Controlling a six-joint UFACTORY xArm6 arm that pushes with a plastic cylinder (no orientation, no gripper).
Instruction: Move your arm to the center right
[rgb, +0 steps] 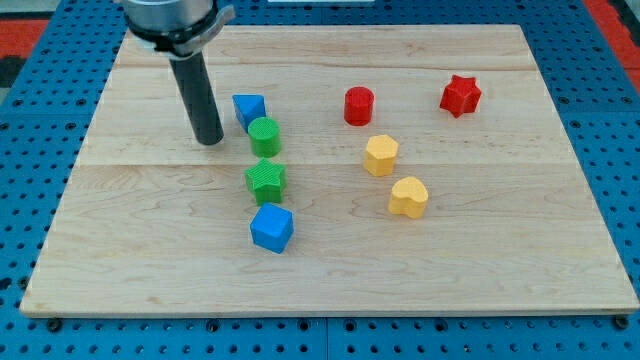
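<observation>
Camera view places the tip of the dark rod on the worktop in the upper left part, just left of the green cylinder and the blue block, apart from both. No fingers are carried by this arm, only the rod, so nothing is pinched or held. The centre right of the worktop, where the tip is to be taken, lies well apart across the board. Between tip and goal a column is formed by the blue block, green cylinder, green star and blue cube; beyond it stand the red cylinder, yellow hexagon, yellow heart and red star. A straight path is judged likely to disturb these blocks.
</observation>
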